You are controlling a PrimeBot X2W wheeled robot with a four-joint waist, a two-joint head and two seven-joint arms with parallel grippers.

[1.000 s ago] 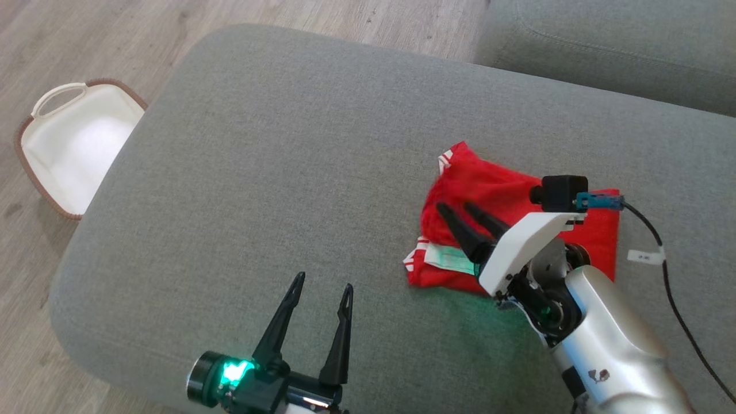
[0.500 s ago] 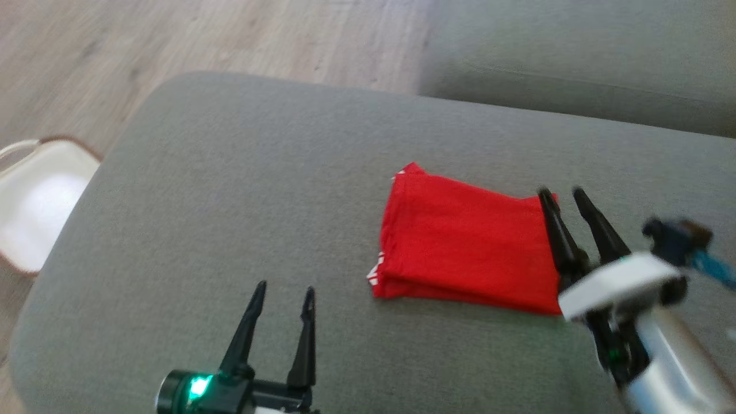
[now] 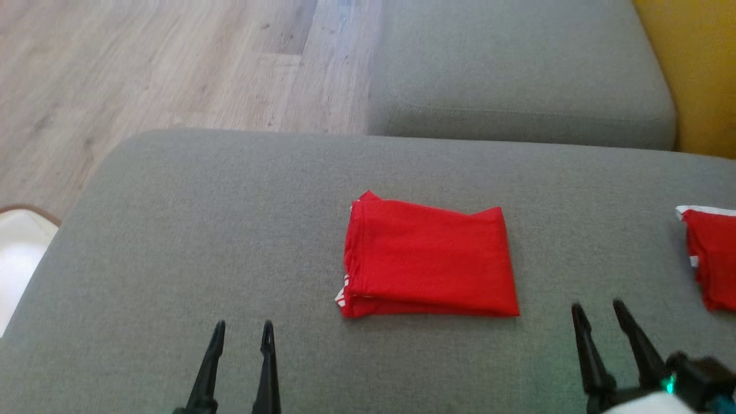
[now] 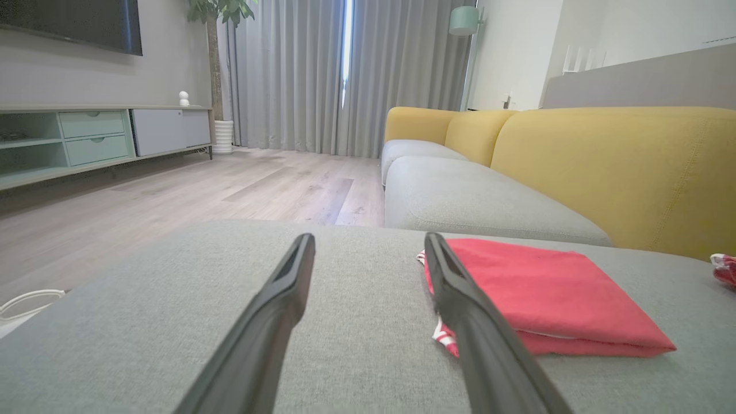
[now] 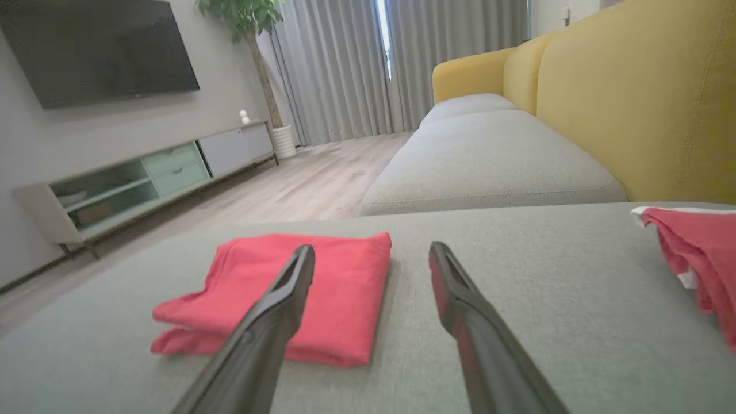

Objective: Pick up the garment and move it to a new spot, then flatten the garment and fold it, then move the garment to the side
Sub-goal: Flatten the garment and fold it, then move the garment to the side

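Right hand (image 3: 597, 306) cropped, second garment (image 3: 713, 259) cut off

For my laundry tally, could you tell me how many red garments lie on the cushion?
2: the folded garment centrally, a second garment cut off at the head view's right edge; more may lie beyond.

Garment (image 3: 428, 261): matt cloth (cushion (image 3: 230, 230) coarser).

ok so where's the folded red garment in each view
Head view: folded red garment, middle of the grey cushion.
Left wrist view: right of centre, low.
Right wrist view: left of centre, low.
Shared landmark: second red garment at the right edge.
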